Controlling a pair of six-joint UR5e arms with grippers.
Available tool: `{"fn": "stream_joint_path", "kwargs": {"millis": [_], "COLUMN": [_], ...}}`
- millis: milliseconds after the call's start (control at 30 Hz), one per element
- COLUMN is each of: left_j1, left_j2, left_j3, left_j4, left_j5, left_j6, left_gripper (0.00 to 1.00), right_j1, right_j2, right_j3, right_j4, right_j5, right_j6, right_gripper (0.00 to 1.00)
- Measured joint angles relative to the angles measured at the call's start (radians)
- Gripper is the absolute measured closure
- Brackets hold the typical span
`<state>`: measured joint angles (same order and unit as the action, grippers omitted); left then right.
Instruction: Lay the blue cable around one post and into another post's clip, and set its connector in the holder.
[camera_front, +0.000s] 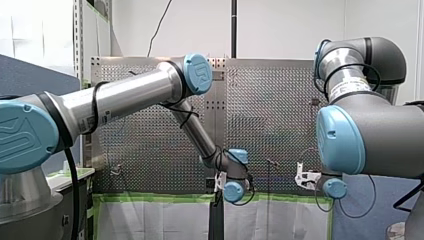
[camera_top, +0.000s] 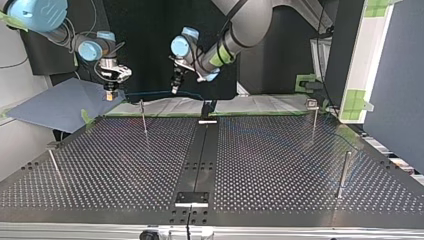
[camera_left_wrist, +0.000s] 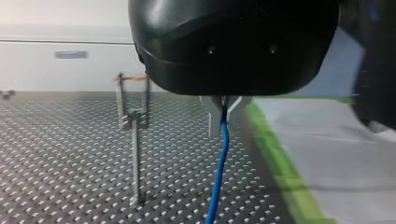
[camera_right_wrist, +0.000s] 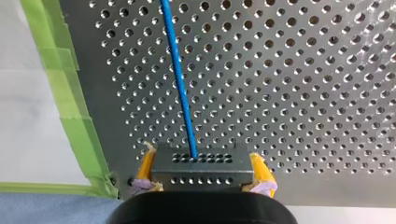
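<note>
The blue cable (camera_top: 150, 92) stretches between my two grippers above the table's far edge in the top view. My right gripper (camera_right_wrist: 201, 169) is shut, its yellow pads (camera_right_wrist: 259, 173) clamped on the sides of the dark grey connector (camera_right_wrist: 201, 161), and the cable (camera_right_wrist: 180, 79) runs away from it over the perforated plate. In the top view that gripper (camera_top: 110, 90) hangs at the left. My left gripper (camera_left_wrist: 224, 108) is shut on the cable (camera_left_wrist: 218, 172), which hangs down from its fingers. In the top view it (camera_top: 176, 86) sits near the middle.
Thin metal posts stand on the table (camera_top: 280, 165): one near the cable (camera_top: 143, 117), others at the right (camera_top: 314, 120) (camera_top: 343, 172) and left (camera_top: 52, 162). A clipped post (camera_left_wrist: 133, 119) is beside my left gripper. Green tape (camera_right_wrist: 70, 93) marks the table's edge.
</note>
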<state>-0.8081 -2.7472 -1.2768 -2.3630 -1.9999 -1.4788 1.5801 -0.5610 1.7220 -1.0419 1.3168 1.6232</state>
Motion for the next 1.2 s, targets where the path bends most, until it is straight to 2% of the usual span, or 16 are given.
{"fn": "stream_joint_path", "kwargs": {"millis": [200, 367, 533, 733, 867, 1000, 1200], "left_j1": [-0.025, -0.037, -0.047, -0.059, -0.061, -0.058, -0.063], "left_j2": [0.01, 0.025, 0.027, 0.027, 0.026, 0.026, 0.026], "left_j3": [-0.01, 0.013, 0.058, 0.096, 0.101, 0.102, 0.102], "left_j4": [-0.002, -0.006, -0.021, -0.024, -0.024, -0.023, -0.036], "left_j5": [-0.007, -0.007, -0.006, 0.01, 0.016, 0.018, 0.018], "left_j6": [0.03, 0.035, 0.032, 0.016, -0.003, -0.016, -0.01], "left_gripper": [0.99, 0.99, 0.99, 0.99, 0.99, 0.99, 0.99], "right_j1": [-0.011, -0.016, -0.021, -0.029, -0.032, -0.03, -0.028], "right_j2": [-0.014, -0.051, -0.083, -0.095, -0.095, -0.095, -0.095], "right_j3": [0.017, 0.022, 0.023, 0.023, 0.023, 0.023, 0.023], "right_j4": [-0.004, 0.0, -0.001, -0.01, -0.016, -0.025, -0.03], "right_j5": [-0.022, -0.031, -0.033, -0.034, -0.034, -0.03, -0.028], "right_j6": [-0.014, -0.012, 0.005, 0.027, 0.036, 0.054, 0.061], "right_gripper": [1.0, 1.0, 1.0, 1.0, 1.0, 1.0, 1.0]}}
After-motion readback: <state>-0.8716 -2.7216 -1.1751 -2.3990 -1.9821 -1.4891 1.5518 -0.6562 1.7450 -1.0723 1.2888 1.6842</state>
